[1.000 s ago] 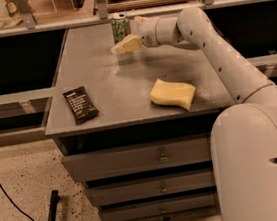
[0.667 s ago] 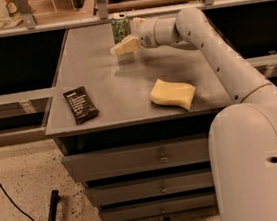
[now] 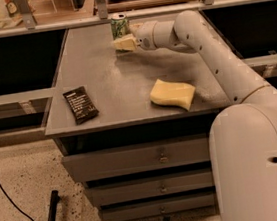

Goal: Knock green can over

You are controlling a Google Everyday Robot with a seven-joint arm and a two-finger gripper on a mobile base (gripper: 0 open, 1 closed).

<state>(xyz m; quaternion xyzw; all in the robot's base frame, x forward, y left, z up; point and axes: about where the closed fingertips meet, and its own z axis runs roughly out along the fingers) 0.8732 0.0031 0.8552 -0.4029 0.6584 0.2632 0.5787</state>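
Observation:
The green can [image 3: 119, 25] stands upright at the far edge of the grey table [image 3: 114, 80], light green with a silver top. My gripper [image 3: 124, 43] reaches in from the right on the white arm [image 3: 205, 39]. Its pale fingers sit right in front of the can's lower part, touching or nearly touching it.
A yellow sponge [image 3: 172, 94] lies near the table's front right. A black snack bar wrapper [image 3: 80, 104] lies at the front left. A railing and shelf run behind the table's far edge. Drawers sit below the tabletop. A black cable lies on the floor at left.
The gripper has shifted slightly towards the can. The can still stands upright in the same place.

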